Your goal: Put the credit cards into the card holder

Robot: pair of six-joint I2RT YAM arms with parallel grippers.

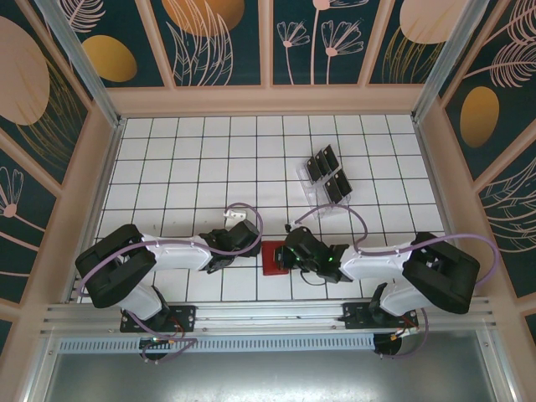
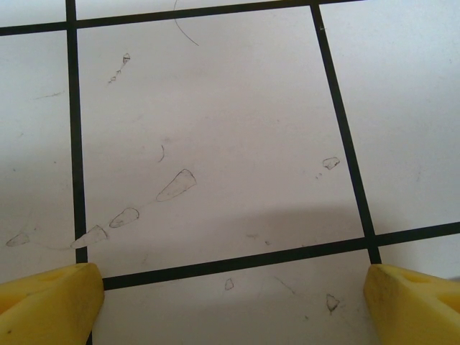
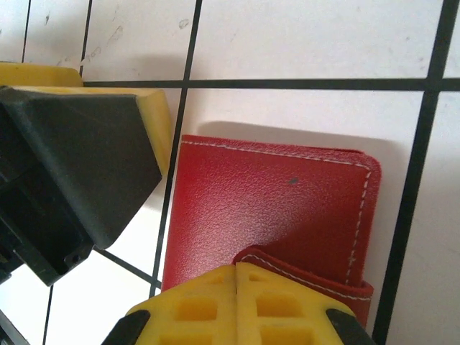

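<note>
The card holder (image 1: 270, 258) is a red wallet lying closed on the white grid table between my two grippers. In the right wrist view the card holder (image 3: 273, 208) lies flat, with its red tab clasp (image 3: 316, 279) curling up at its near edge. My right gripper (image 3: 236, 272) is shut, its yellow fingertips pressed together right at the end of the tab, with nothing visible between them. My left gripper (image 2: 230, 309) is open over bare table just left of the wallet. The black credit cards (image 1: 328, 174) stand in a clear slotted tray (image 1: 308, 192) farther back on the right.
One of the left gripper's fingers (image 3: 79, 158), black and yellow, sits close to the wallet's left edge. A small white piece is part of the left gripper. Patterned walls enclose the table (image 1: 167, 167) on three sides.
</note>
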